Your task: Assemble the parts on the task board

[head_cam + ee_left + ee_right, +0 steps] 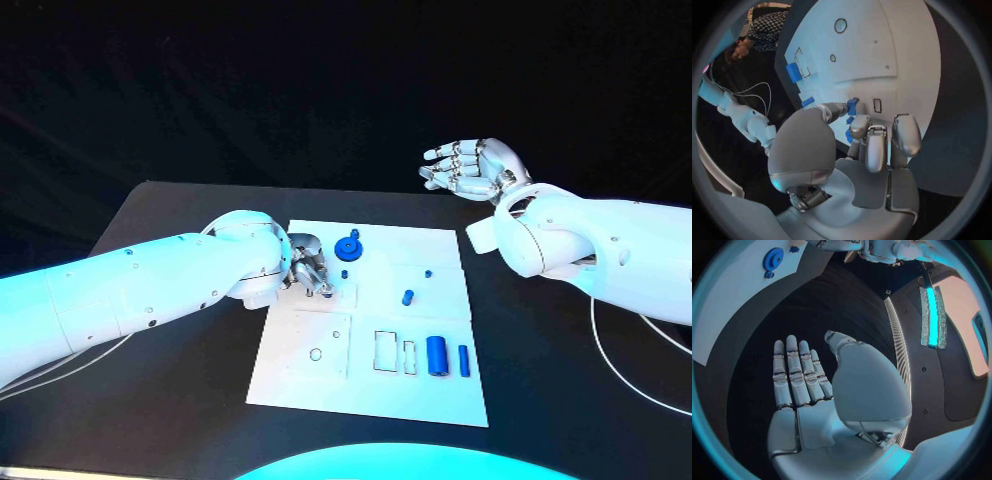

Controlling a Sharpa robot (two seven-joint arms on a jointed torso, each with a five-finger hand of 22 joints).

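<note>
The task board lies flat in the middle of the black surface, its long sides running from the near edge toward the far edge; on it, by its far edge, stands a round blue part shaped like a toothed wheel; a small blue peg lies near the board's middle, and two longer blue cylinders lie side by side toward the board's near right corner, just beside some empty rectangular cut-outs. The left hand is down at the board's left edge, fingers curled in; the left wrist view has its fingertips pinching a small blue piece right over the board, with another bit of blue just below them. The right hand is raised past the surface's far right corner, well apart from the board; its fingers are partly bent and close together, holding nothing.
</note>
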